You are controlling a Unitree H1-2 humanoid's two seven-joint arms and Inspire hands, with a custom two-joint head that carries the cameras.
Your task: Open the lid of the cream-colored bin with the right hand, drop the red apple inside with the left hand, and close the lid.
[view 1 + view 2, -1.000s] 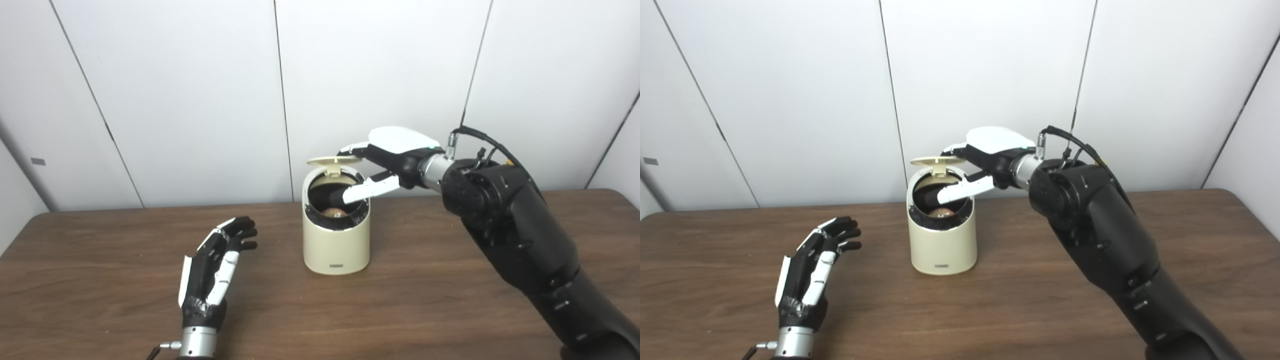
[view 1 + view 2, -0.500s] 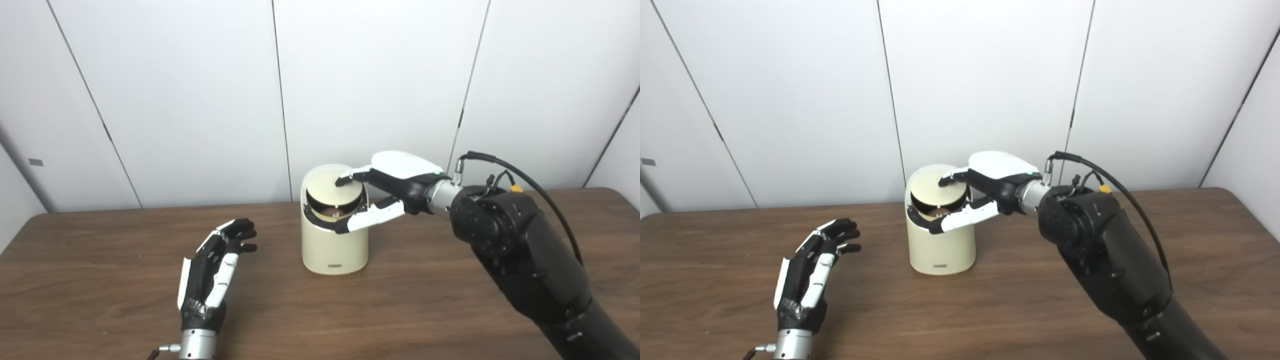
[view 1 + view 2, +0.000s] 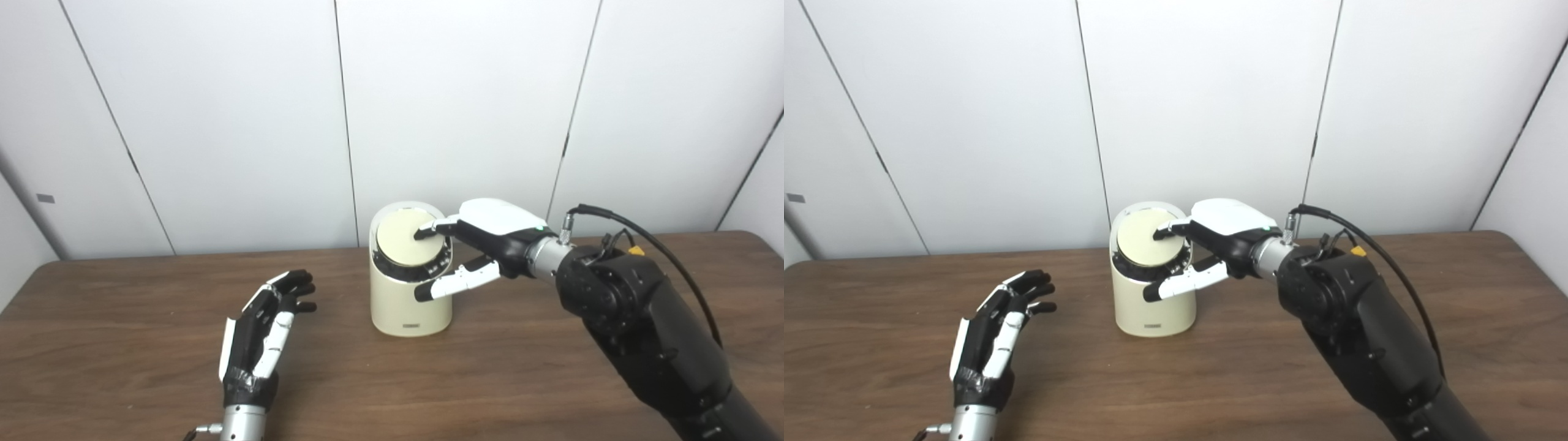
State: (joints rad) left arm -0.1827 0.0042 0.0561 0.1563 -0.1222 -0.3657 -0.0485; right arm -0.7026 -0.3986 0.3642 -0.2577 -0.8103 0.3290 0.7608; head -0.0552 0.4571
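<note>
Press the lid (image 3: 404, 238) flat into the bin (image 3: 409, 303) with your right hand (image 3: 490, 236), fingers (image 3: 429, 230) spread, gripping nothing; left hand (image 3: 262, 334) rests open, empty.

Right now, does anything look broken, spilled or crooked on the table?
Nothing stands out. The cream-colored bin stands upright with its lid down, the right hand has its fingertips on it, and the left hand is open and empty.

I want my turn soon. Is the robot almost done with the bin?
Almost. The lid lies down on the bin, and no apple shows outside. The right hand has fingertips on the lid. The left hand rests open. Only letting go looks left.
</note>
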